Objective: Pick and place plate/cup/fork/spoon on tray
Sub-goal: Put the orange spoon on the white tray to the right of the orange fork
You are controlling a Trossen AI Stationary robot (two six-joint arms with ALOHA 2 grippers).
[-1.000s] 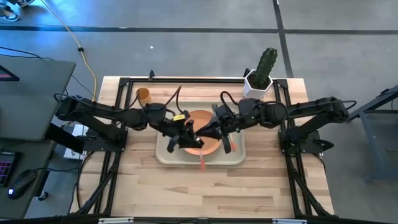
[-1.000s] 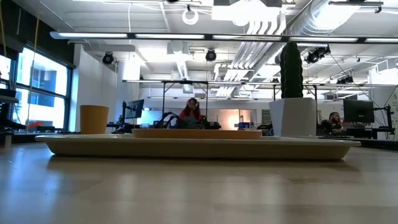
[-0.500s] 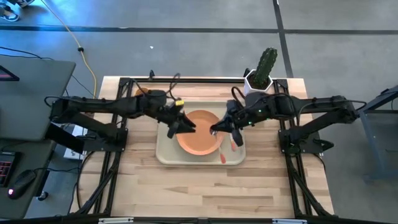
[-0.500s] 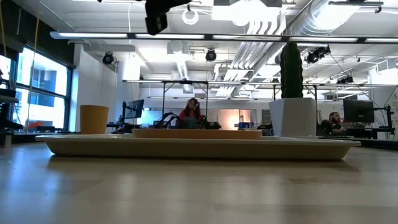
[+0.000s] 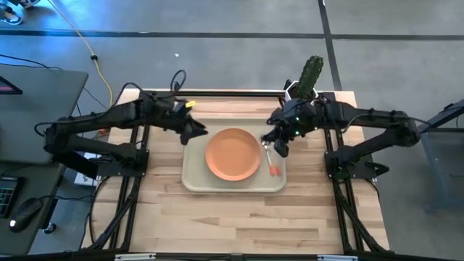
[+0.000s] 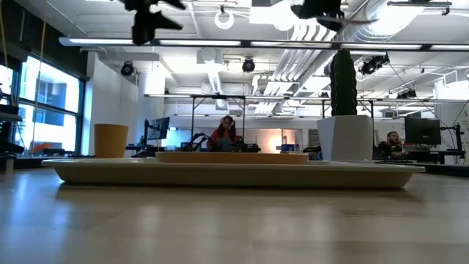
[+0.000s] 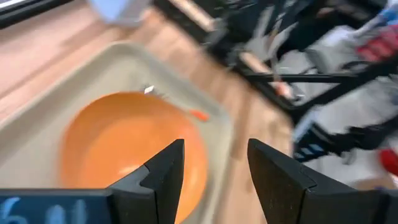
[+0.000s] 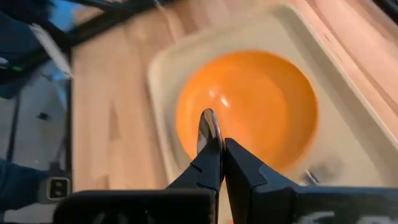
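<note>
Two dark jointed arms, left one with a yellow tag.

I see a plain orange plate on a beige tray, with an orange-red handled fork beside it. The spoon has a silver bowl. The table is pale striped wood; the cactus is green in a white pot.

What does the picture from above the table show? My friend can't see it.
An orange plate lies in the middle of a beige tray, with the fork beside it. Two dark arms reach in: the left gripper open on one side, the right gripper pinching the spoon on the other. A cactus stands behind.
</note>
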